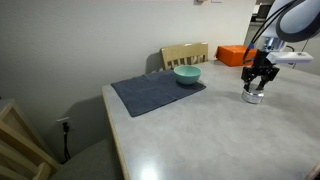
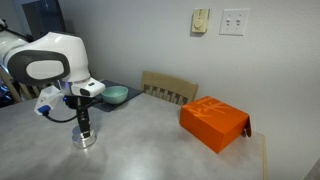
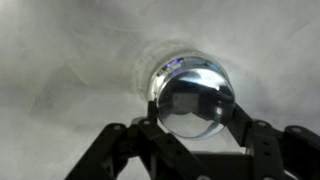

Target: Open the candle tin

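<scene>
The candle tin (image 1: 253,97) is a small round silvery tin standing on the grey table; it also shows in an exterior view (image 2: 85,141). My gripper (image 1: 257,82) comes straight down onto it in both exterior views (image 2: 85,128). In the wrist view the shiny domed lid (image 3: 195,95) sits between my two black fingers (image 3: 196,118), which touch it on both sides. The tin's rim (image 3: 163,66) shows just behind the lid. The lid is not lifted off the tin. The wax is hidden.
A teal bowl (image 1: 187,74) stands on a dark grey mat (image 1: 155,93); the bowl also shows in an exterior view (image 2: 116,95). An orange rectangular box (image 2: 213,123) lies near the table's far end. A wooden chair (image 2: 170,88) stands at the table edge.
</scene>
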Controlling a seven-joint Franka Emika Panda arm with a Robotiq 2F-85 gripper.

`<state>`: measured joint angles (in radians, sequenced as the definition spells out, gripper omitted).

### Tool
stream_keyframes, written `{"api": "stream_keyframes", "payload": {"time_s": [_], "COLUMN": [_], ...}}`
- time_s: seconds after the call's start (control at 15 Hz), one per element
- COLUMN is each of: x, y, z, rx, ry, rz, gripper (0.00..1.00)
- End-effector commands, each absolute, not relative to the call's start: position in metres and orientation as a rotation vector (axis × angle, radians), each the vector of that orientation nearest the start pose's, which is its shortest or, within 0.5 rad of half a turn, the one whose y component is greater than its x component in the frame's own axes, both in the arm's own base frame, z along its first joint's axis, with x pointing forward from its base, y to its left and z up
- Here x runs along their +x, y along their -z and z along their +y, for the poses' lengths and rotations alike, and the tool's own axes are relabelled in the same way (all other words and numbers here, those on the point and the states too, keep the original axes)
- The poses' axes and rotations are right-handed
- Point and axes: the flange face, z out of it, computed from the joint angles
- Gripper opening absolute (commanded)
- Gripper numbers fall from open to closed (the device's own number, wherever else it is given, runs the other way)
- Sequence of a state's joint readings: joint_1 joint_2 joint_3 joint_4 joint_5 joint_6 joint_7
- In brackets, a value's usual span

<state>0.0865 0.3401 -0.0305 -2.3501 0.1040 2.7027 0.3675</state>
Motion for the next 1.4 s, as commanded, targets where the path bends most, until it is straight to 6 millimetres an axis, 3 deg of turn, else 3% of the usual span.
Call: {"api": "stream_keyframes", "payload": {"time_s": [0.0,0.4,0.73,0.87,1.07,1.33], "x": [0.507,0.499,0.491,0.489,0.488,0.494], "y": [-0.189,-0.205,-0.244,-0.265,-0.295,-0.313], "z": [0.029,0.043,0.038,0.024,-0.013,-0.072], "rx": [-3.056,-3.095,-3.083,-3.065,-3.015,-2.959], "ry": [0.022,0.063,0.106,0.164,0.246,0.308], "rz": [0.645,0.641,0.57,0.558,0.567,0.572], "gripper": [0.43,0.43,0.43,0.43,0.43,0.43]}}
